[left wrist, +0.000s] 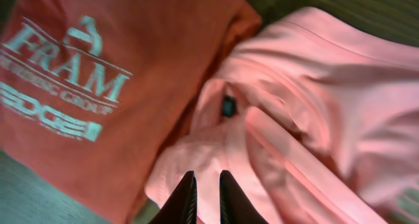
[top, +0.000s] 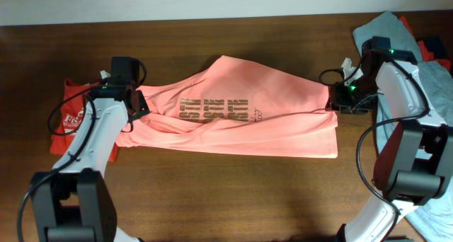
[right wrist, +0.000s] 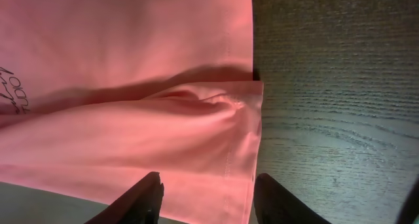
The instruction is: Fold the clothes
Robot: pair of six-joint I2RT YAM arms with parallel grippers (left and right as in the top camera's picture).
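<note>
Left jaws narrowed, right jaws wide, over pink shirt (top: 241, 114).

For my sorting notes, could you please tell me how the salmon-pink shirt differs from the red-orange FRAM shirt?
The salmon-pink shirt lies spread centrally with tan-gold lettering; the red-orange shirt sits smaller, seemingly folded, at the left with pale FRAM print. Both rest on the table, touching.

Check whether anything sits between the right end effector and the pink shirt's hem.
Nothing visible does. The right end effector is open, with one finger on either side of the hem edge of the salmon-pink shirt. Only the bare wooden table lies beside the cloth there.
</note>
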